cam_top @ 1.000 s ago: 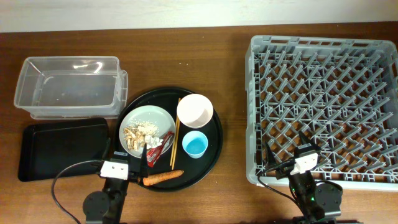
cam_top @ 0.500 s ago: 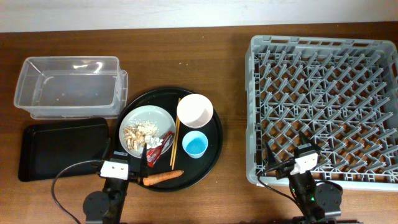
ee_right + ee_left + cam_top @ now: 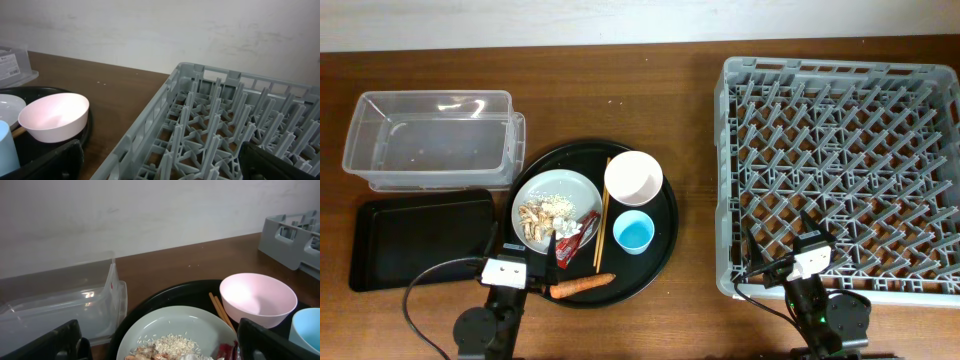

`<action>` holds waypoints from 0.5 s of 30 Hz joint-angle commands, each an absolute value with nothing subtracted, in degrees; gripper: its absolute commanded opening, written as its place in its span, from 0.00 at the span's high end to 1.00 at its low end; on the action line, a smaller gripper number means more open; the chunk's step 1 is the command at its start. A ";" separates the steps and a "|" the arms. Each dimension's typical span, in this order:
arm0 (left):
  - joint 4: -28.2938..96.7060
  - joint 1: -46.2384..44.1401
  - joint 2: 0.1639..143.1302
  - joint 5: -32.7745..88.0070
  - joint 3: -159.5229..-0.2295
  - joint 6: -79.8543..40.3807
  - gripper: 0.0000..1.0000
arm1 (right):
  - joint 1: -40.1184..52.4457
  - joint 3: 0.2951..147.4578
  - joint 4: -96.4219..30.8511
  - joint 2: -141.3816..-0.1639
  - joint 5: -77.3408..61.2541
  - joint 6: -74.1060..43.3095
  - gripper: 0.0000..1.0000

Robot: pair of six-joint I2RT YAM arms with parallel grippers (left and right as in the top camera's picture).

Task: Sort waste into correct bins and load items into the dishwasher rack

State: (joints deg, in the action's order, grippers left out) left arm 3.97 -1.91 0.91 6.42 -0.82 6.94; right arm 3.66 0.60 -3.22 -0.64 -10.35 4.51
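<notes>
Holding: nothing; left gripper [image 3: 157, 332] fingers spread wide.
Right gripper [image 3: 160, 162]: fingers equally wide apart, empty, at the dishwasher rack [image 3: 840, 170] near edge.
Ahead of left fingers: plate [image 3: 556, 195], centred between them.
Carrot [image 3: 582, 286]: just right of the left gripper, on the round tray [image 3: 665, 235] rim.
Carrot long axis: across the table, slightly tilted.
Nearer arm: left.

large round black tray [image 3: 665, 238], lying just ahead of the left gripper [image 3: 159, 330] on brown wooden table [image 3: 620, 80]; plain white wall [image 3: 150, 210] far beyond.
</notes>
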 commanded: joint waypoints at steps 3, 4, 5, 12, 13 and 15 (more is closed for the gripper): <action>3.95 -2.20 1.15 6.04 -0.51 8.05 0.01 | 4.12 0.32 -3.60 -0.62 -10.07 3.53 0.02; 4.10 -2.20 1.15 6.26 -0.51 8.01 0.01 | 4.12 0.32 -3.62 -0.62 -10.07 3.46 0.02; 4.10 -2.20 1.17 6.24 -0.51 8.01 0.01 | 4.12 0.32 -3.64 -0.62 -10.04 3.33 0.02; 7.09 -2.20 1.17 6.20 -2.46 5.39 0.01 | 4.12 3.79 -8.88 -0.75 -9.58 2.50 0.02; 9.10 -2.20 1.17 6.20 -3.62 5.21 0.01 | 4.12 5.08 -11.00 -0.75 -8.95 2.50 0.02; 11.25 -2.20 1.48 6.20 -5.28 5.21 0.01 | 4.12 6.81 -13.41 -0.75 -8.21 2.50 0.02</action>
